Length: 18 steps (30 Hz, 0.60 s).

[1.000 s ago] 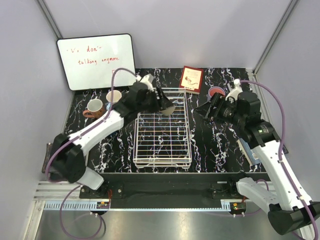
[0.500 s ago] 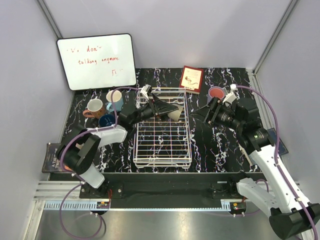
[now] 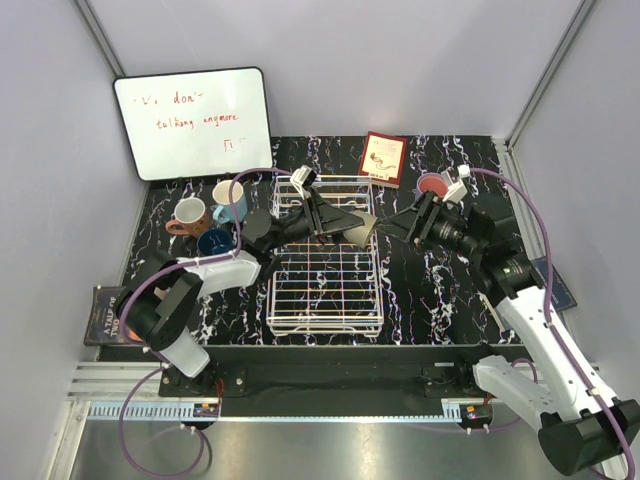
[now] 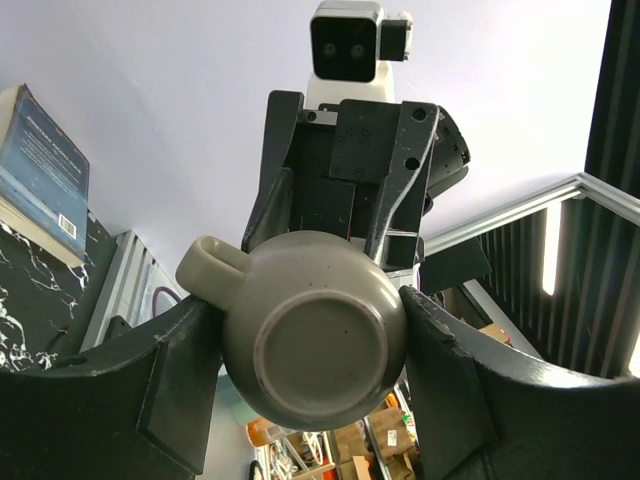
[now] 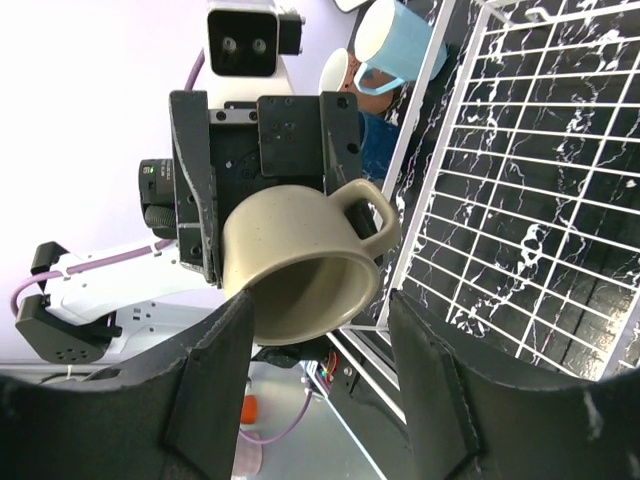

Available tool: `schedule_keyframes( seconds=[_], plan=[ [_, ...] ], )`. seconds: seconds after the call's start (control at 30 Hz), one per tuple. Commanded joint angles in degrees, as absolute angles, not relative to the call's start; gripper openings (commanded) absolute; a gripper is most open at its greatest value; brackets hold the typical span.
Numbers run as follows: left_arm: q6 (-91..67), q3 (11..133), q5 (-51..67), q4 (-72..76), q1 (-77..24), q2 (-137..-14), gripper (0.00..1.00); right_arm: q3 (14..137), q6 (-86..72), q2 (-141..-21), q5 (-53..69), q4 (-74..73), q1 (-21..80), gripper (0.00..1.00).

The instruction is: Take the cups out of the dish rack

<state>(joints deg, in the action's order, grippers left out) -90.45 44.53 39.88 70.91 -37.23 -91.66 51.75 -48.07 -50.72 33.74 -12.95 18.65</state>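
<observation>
My left hand (image 3: 347,222) is clamped on the grey-beige mug (image 3: 362,229), one finger on each side of its body. In the left wrist view the mug's round base faces me and the handle sticks out at the upper left. The mug is off the surface, tipped on its side over the far right part of the dish rack (image 3: 324,330), with its mouth toward the right arm.

My right hand (image 3: 415,222) sits just right of the mug and points straight at it. Its fingers (image 5: 210,390) are spread apart. In the right wrist view they stand to either side of the mug's open mouth, and I cannot tell whether either one touches it.

Left of the rack, three mugs stand together on the marbled surface (image 3: 440,290): a terracotta mug (image 3: 187,215), a light blue mug (image 3: 229,198) and a dark blue mug (image 3: 214,241).
</observation>
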Motion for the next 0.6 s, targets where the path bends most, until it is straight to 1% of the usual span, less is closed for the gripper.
schedule_keyframes(
  seconds=[0.0, 0.17, 0.33, 0.57],
  plan=[
    [-90.0, 45.27, 40.87, 79.01, -37.88, -90.26, 0.0, 54.4, -48.69, -52.2, 35.86, -8.35, 19.16, 0.63],
    [-89.47, 45.53, 41.22, 78.4, -38.23, -90.53, 0.0, 54.93, -48.95, -53.88, 37.0, -7.56, 19.34, 0.63],
    [-88.25, 44.83, 39.82, 77.09, -38.06, -90.53, 0.0, 55.46, -49.22, -51.95, 35.77, -6.5, 19.51, 0.63],
    [-85.34, 45.96, 37.71, 71.99, -37.0, -89.82, 0.0, 59.23, -46.15, -48.96, 33.75, -13.61, 19.42, 0.63]
  ],
)
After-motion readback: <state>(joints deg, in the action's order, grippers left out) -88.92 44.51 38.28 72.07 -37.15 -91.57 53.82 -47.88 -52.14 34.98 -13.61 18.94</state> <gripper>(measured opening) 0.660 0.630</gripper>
